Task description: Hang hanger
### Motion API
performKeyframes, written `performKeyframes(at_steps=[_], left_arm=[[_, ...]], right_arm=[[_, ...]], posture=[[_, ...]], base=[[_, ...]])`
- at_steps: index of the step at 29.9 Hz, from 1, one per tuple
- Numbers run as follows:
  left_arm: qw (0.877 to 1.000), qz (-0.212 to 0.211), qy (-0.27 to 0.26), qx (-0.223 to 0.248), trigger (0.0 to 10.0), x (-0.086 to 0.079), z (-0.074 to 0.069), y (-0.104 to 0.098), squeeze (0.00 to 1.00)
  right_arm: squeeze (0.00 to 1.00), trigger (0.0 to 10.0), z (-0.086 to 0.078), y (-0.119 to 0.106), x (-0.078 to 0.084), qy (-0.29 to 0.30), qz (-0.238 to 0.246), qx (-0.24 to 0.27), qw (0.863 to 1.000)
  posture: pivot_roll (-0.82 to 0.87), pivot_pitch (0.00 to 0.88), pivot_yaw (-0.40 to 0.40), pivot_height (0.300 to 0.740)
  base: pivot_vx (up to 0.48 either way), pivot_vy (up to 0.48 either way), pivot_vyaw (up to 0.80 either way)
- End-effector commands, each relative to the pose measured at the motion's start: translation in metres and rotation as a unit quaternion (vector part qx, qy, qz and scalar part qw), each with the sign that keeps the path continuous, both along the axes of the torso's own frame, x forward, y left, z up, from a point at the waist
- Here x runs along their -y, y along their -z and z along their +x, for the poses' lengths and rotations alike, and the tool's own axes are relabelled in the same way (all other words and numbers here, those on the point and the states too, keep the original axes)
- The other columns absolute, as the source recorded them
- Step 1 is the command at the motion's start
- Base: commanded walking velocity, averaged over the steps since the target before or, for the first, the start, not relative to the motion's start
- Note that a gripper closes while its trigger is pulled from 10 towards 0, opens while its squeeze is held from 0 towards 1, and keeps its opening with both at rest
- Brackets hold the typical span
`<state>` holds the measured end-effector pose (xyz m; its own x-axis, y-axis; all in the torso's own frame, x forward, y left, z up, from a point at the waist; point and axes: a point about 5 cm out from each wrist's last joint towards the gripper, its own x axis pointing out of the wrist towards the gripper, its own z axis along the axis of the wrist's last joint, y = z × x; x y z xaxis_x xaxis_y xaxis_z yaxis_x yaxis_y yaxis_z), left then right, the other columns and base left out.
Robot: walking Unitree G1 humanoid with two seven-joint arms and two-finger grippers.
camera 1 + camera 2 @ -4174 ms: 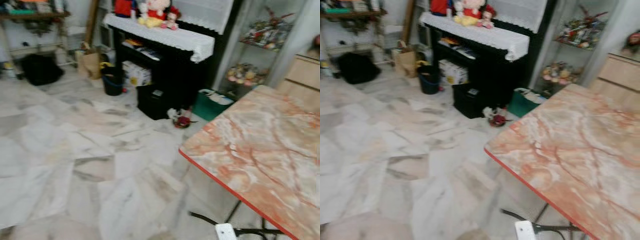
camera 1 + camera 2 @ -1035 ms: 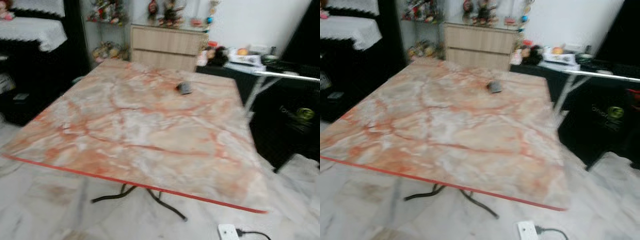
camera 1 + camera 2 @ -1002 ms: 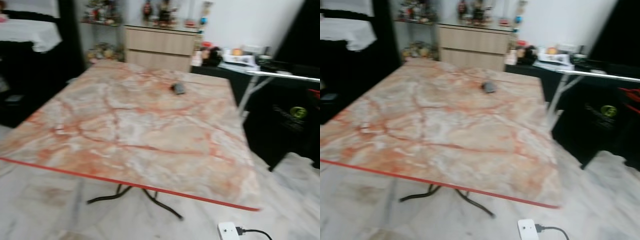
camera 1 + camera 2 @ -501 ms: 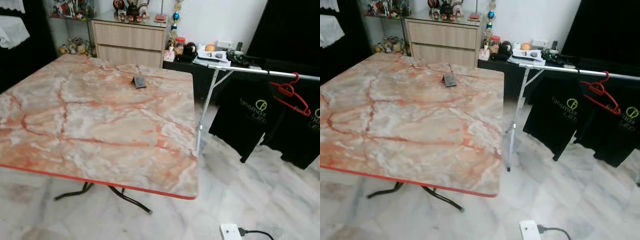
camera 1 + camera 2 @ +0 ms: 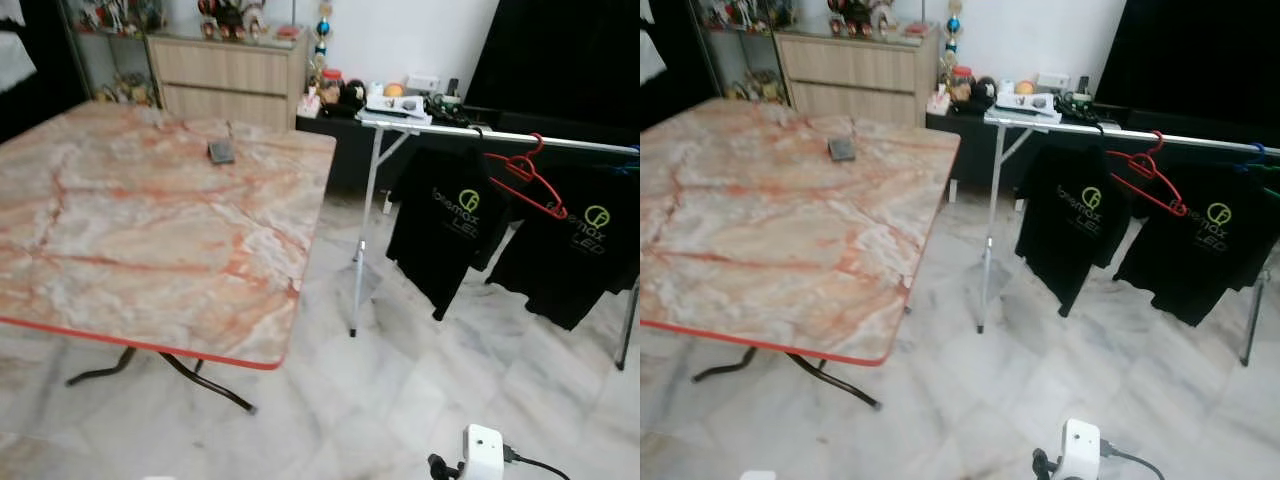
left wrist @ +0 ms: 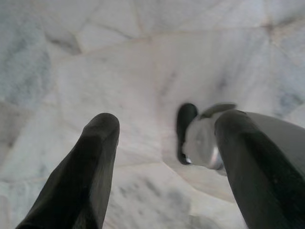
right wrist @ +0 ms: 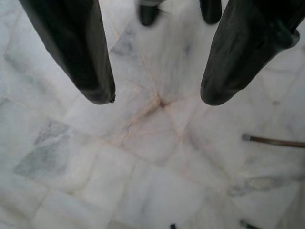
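**Red hanger on the rail, both grippers empty above the floor**

The left gripper [image 6: 164, 157] hangs over the white marble floor [image 5: 420, 370] with its fingers spread and nothing between them. The right gripper [image 7: 157, 95] is the same, fingers apart and empty over the tiles. Near the robot the right gripper's white camera box [image 5: 483, 455] hangs above the floor. On the left stands a marble-pattern table [image 5: 150, 240] with a small dark object [image 5: 221, 152] on it. Farther, on the right, the red hanger [image 5: 527, 182] hangs on the metal rail [image 5: 500, 133] between two black T-shirts [image 5: 447, 225].
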<state>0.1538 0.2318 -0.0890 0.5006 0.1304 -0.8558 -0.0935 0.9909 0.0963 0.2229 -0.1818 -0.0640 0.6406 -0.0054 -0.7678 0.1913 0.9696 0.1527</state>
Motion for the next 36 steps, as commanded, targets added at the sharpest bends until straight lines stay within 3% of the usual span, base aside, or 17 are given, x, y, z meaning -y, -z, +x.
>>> performKeyframes(at_steps=[1,16,36], left_arm=[[1.0,-0.003,0.012,-0.003,10.0,0.0063,0.0002,0.0015,0.0],[1.0,0.002,0.022,-0.009,10.0,0.0039,-0.0048,0.0027,0.0],[1.0,-0.011,-0.003,0.005,10.0,0.0017,-0.0017,0.0008,0.0]], right_arm=[[0.0,10.0,-0.0001,-0.001,0.008,0.008,-0.008,0.001,1.0],[0.0,10.0,-0.0012,-0.0002,0.007,0.012,-0.002,0.002,1.0],[0.0,10.0,0.0002,-0.0013,0.0088,0.012,-0.003,0.003,1.0]], posture=[[0.17,0.0,-0.033,0.74],[0.18,0.0,-0.031,0.74],[0.18,0.005,-0.041,0.74]], base=[[0.0,-0.48,0.0],[0.0,-0.451,0.0],[0.0,0.0,0.0]])
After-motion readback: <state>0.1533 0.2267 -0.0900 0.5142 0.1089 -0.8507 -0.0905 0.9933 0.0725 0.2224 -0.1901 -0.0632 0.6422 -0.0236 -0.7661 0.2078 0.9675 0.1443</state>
